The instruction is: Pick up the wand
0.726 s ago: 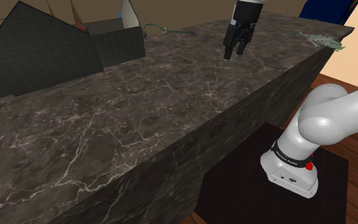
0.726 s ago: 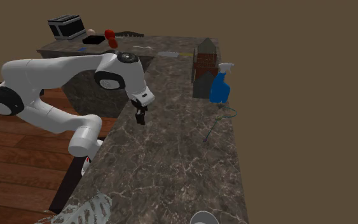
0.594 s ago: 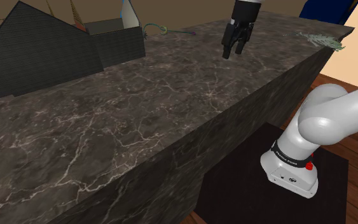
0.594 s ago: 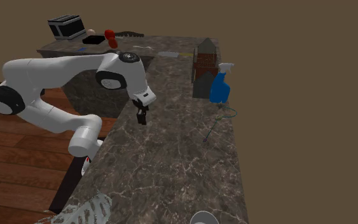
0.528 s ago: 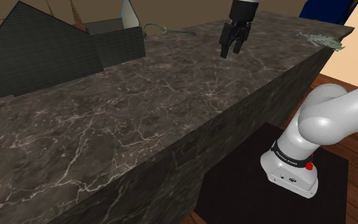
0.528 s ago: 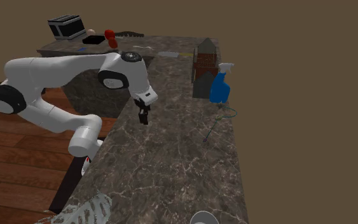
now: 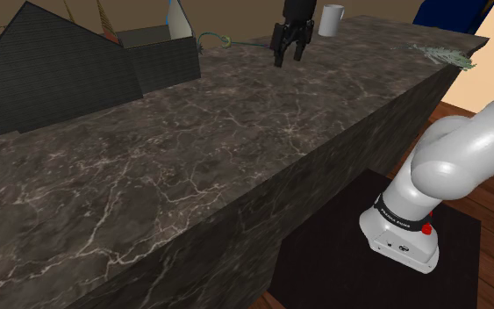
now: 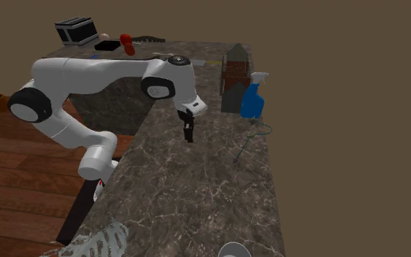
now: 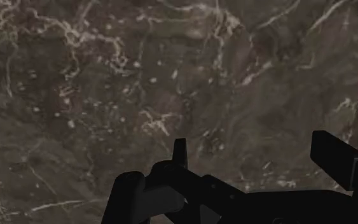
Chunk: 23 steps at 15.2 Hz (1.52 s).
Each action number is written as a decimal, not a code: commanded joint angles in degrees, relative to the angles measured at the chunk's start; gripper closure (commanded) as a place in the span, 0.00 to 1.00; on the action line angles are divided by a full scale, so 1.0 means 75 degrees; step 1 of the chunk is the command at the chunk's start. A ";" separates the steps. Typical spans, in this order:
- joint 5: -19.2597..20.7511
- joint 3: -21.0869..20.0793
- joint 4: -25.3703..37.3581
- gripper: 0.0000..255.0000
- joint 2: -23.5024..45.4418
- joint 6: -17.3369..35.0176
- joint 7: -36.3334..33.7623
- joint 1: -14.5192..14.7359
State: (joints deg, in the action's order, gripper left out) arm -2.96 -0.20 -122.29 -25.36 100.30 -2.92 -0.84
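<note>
White rounded arm (image 8: 87, 73) with dark joint rings (image 8: 158, 88), a black lettered band (image 7: 398, 219) at its base, a red button (image 7: 426, 229) at the band's 4 o'clock, and an all-black end effector (image 7: 287, 58).

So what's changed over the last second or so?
The gripper travelled across the dark veined counter toward the shoulder view's left, closer to the green wand, open and holding nothing. The arm uncovered a white mug. Wand and blue spray bottle stayed put.
</note>
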 commanded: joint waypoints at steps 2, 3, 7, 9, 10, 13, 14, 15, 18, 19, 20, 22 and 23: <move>0.0191 -0.0079 0.0830 0.00 0.0901 0.0197 -0.0065 -0.0024; 0.0261 -0.0101 0.1111 0.00 0.1177 0.0232 -0.0088 -0.0032; 0.0559 -0.0180 0.2339 0.00 0.2291 0.0274 -0.0190 -0.0049; 0.0718 -0.0212 0.3026 0.00 0.2862 0.0234 -0.0242 -0.0046; 0.0800 -0.0225 0.3391 0.00 0.3154 0.0197 -0.0267 -0.0041; 0.1052 -0.0253 0.4595 0.00 0.4064 0.0012 -0.0331 -0.0008; 0.1136 -0.0258 0.5040 0.00 0.4385 -0.0077 -0.0346 0.0009; 0.1221 -0.0260 0.5514 0.00 0.4718 -0.0182 -0.0358 0.0029; 0.1471 -0.0246 0.7177 0.00 0.5830 -0.0626 -0.0359 0.0116; 0.1552 -0.0232 0.7856 0.00 0.6263 -0.0835 -0.0343 0.0154; 0.1572 -0.0224 0.8061 0.00 0.6392 -0.0901 -0.0335 0.0169; 0.1570 -0.0223 0.7668 0.00 0.6273 -0.0628 -0.0369 0.0158; 0.1570 -0.0224 0.7484 0.00 0.6222 -0.0497 -0.0385 0.0153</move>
State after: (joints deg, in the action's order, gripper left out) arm 8.75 -1.87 -65.11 21.55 95.73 -5.63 0.27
